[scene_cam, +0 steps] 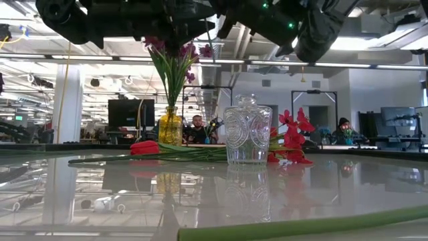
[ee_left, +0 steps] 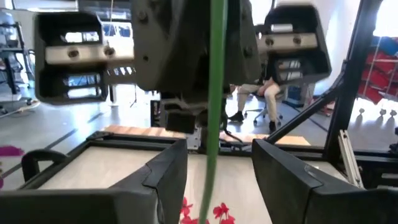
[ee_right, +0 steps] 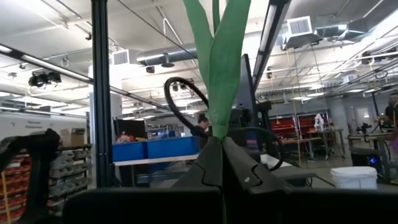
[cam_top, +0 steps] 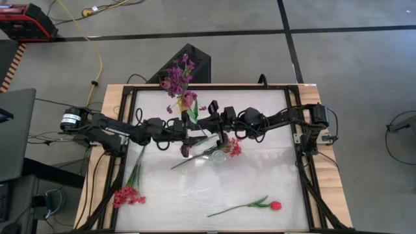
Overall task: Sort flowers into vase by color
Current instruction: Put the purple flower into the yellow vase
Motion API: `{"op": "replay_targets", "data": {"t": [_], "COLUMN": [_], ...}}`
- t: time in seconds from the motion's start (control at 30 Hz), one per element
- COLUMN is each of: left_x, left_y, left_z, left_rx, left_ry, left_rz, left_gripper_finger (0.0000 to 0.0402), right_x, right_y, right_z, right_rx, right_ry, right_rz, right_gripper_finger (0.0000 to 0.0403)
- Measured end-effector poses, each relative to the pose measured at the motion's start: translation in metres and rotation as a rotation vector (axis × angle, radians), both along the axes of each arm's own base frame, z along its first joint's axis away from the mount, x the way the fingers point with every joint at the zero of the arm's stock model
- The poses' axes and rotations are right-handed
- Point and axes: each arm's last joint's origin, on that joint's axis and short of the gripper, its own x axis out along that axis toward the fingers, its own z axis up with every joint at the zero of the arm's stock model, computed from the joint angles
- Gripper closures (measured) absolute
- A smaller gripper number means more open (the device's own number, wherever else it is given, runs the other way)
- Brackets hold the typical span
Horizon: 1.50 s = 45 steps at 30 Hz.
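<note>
Two arms meet over the worktop [cam_top: 260, 188], a flower between them.
Right end effector [ee_right: 221, 144] clamped on a green stem [ee_right: 219, 74]; left end effector [ee_left: 214, 168] spread around it, above the glass vase [scene_cam: 247, 134].

Lying flat on the glossy worktop [cam_top: 260, 169]: red tulip [cam_top: 275, 205] near the front, red cluster [cam_top: 128, 196] at front left, red spray [cam_top: 233, 148] beside a standing clear vase [cam_top: 220, 156]; yellow vase [cam_top: 190, 116] standing behind.
</note>
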Motion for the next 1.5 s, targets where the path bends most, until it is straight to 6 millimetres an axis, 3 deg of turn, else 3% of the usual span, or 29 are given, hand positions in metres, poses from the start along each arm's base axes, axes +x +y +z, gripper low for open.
{"op": "replay_targets", "data": {"t": [0.13,0.3,0.37,0.83,1.07,1.2,1.5], "left_x": [0.000,0.000,0.000,-0.031,-0.031,-0.031,-0.031], "left_y": [0.000,0.000,0.000,0.002,0.002,0.001,0.000], "left_z": [0.000,0.000,-0.001,0.014,0.014,0.013,0.012], "left_rx": [0.002,0.033,0.036,-0.026,-0.038,-0.041,-0.038], "left_ry": [0.000,0.002,0.008,0.212,0.221,0.222,0.240], "left_rz": [0.000,0.008,0.011,0.103,0.100,0.093,0.088], "left_gripper_finger": [0.0270,0.0376,0.0392,0.0401,0.0401,0.0401,0.0401], "right_x": [0.001,0.002,0.002,-0.007,-0.005,-0.005,-0.005], "right_y": [-0.001,-0.001,0.000,-0.004,-0.001,-0.002,-0.003], "right_z": [-0.001,-0.003,-0.003,0.006,0.000,-0.003,-0.003], "right_rx": [0.000,0.001,-0.005,-0.163,-0.194,-0.193,-0.193], "right_ry": [0.013,0.033,0.041,0.351,0.390,0.419,0.421], "right_rz": [0.001,0.008,0.020,-0.051,-0.093,-0.095,-0.100], "right_gripper_finger": [0.0378,0.0361,0.0356,0.0351,0.0345,0.0309,0.0186]}}
